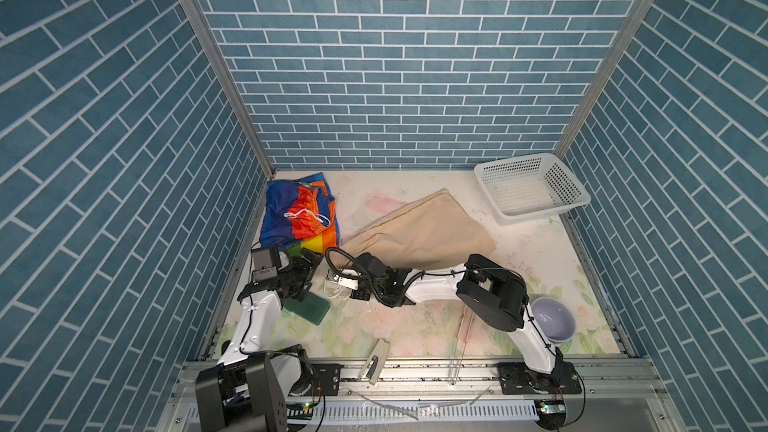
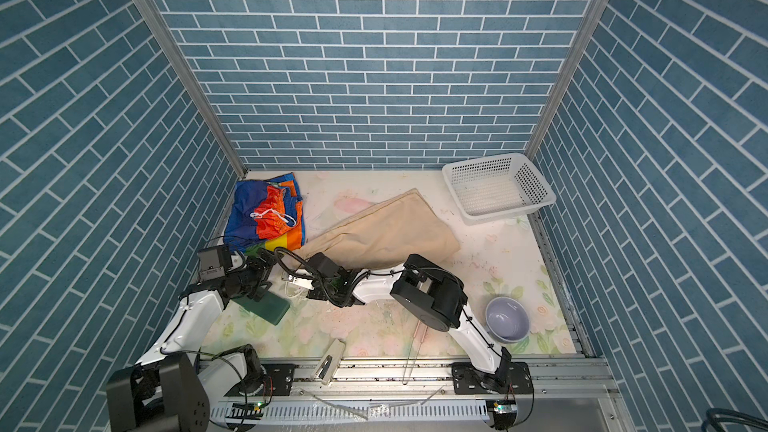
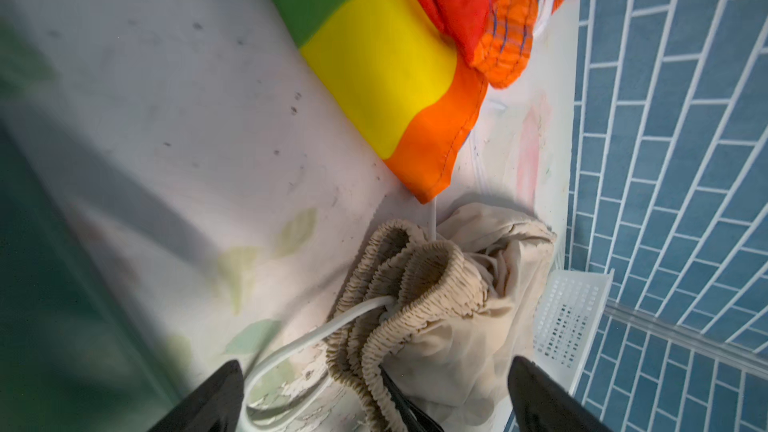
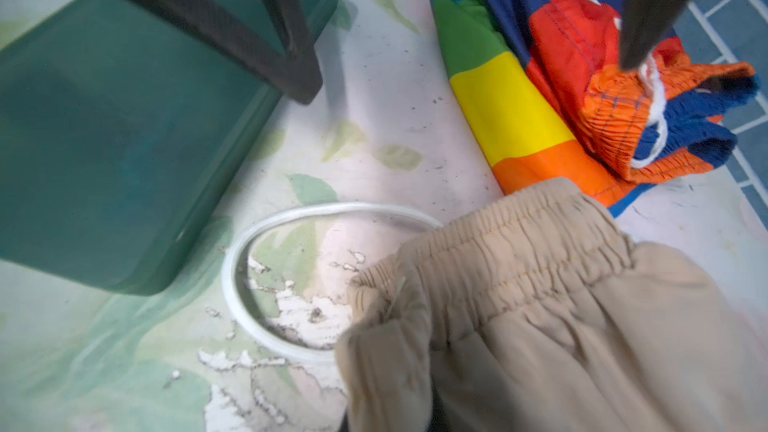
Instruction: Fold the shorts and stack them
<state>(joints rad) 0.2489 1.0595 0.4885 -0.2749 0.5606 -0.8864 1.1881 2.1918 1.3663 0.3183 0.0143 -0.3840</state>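
On the floral-print counter (image 1: 415, 326), the plain beige shorts (image 1: 419, 234) sprawl unfolded across the middle. Their gathered waistband lies just beside the folded rainbow-striped shiny shorts (image 1: 297, 211) in the far left corner. My right gripper (image 3: 397, 396) is clamped on that waistband, and my left gripper (image 3: 374, 371) hangs spread apart beside it. A pull could drag the rainbow hem, bump the dark green translucent box (image 1: 311, 305) at the left edge, or snag the white drawstring loop (image 4: 249, 276). I judge the near middle roomiest.
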